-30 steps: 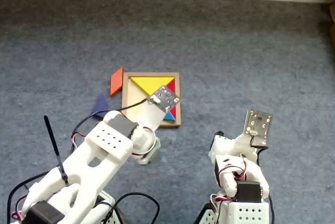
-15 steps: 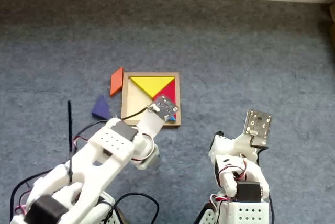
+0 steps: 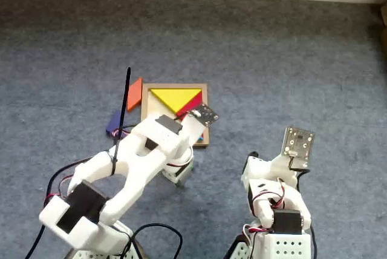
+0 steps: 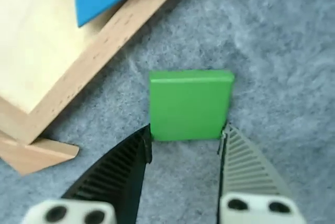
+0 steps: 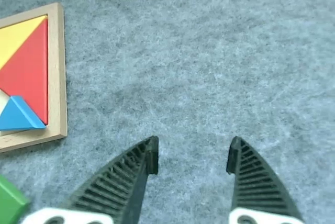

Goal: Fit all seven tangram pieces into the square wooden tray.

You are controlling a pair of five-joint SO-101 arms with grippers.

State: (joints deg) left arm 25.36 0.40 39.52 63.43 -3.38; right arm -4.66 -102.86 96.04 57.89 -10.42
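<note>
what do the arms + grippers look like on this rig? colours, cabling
Both arms, left arm and right arm, are white printed shells with black servos, black cables and thin red wires. Left gripper has one black and one pale grey ribbed finger; right gripper has two black ones, on white bases.

Tray [image 3: 175,85] and green square [image 4: 189,104] on carpet [image 3: 290,59]

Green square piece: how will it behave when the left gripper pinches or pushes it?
The green square looks a rigid, straight-edged block, so it probably won't flex between the fingers of the left gripper. Its smooth painted sides might slip slightly. Flat on the fuzzy carpet, it should drag, not roll.
</note>
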